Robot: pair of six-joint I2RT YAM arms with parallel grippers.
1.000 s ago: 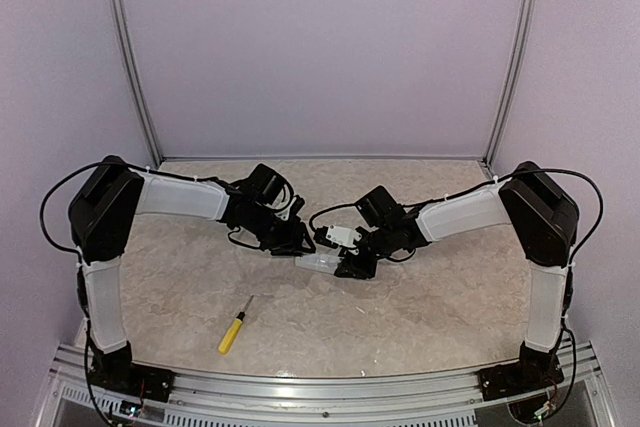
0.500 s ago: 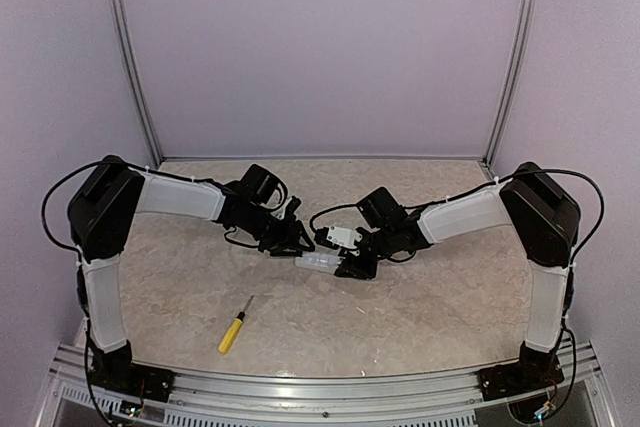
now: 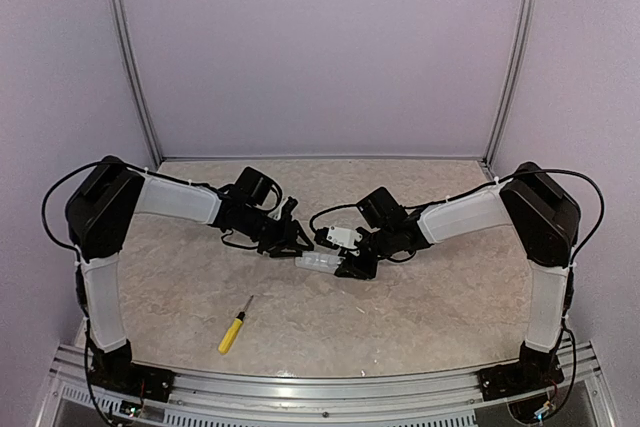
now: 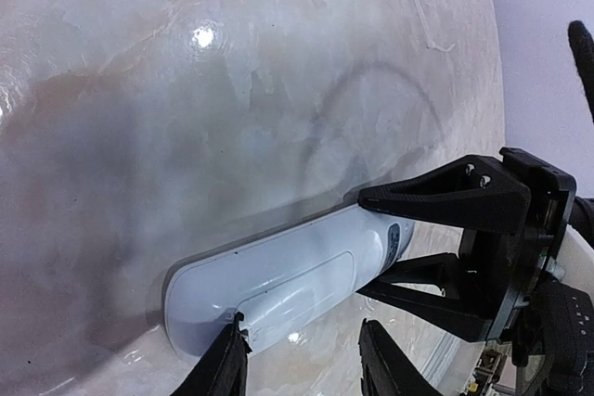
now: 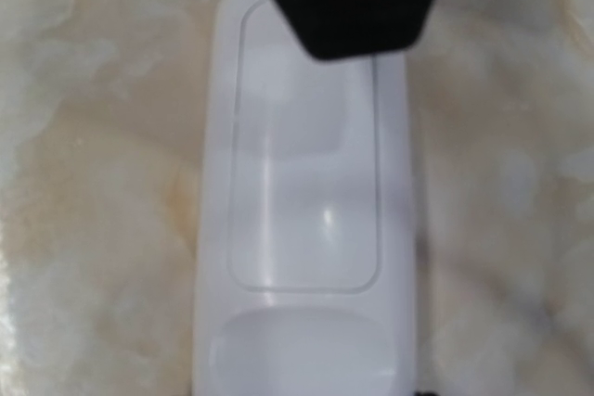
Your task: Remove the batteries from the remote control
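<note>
Left wrist view: the remote control (image 4: 288,285) is seen flat on the table (image 4: 186,90), clamped at its far end by the right gripper (image 4: 362,243). The left gripper (image 4: 302,331) is held with jaws spread, 1 fingertip (image 4: 232,350) touching the remote's near edge.

The blurred remote control (image 5: 302,229) runs past the bottom edge.
</note>
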